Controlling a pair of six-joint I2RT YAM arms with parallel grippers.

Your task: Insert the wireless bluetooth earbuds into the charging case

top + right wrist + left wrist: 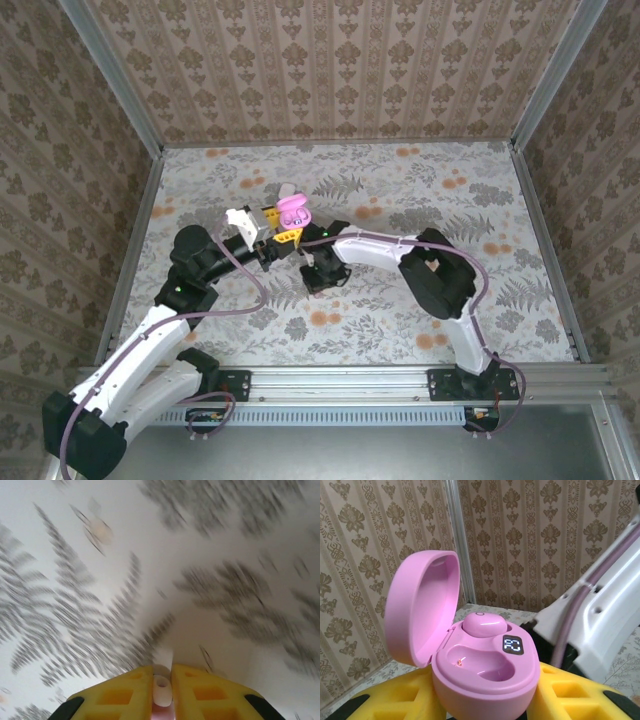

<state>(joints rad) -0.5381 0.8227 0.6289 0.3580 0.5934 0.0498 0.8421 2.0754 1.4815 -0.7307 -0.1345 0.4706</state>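
While the top view shows the left gripper (281, 226) clasping the open pink charging case (293, 210), the right gripper (320, 280) points down nearby. Left wrist: one pink earbud (484, 625) seated, front socket (485, 665) empty. Right wrist, blurred: fingers (120, 695) pinch a pale earbud (162, 687); we should centre it over that socket before releasing.

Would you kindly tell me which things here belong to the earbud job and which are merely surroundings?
Job: pink charging case, open in the left gripper; seated earbud; second earbud pinched by the right gripper.
Surroundings: floral table cover; wallpapered walls; metal frame.
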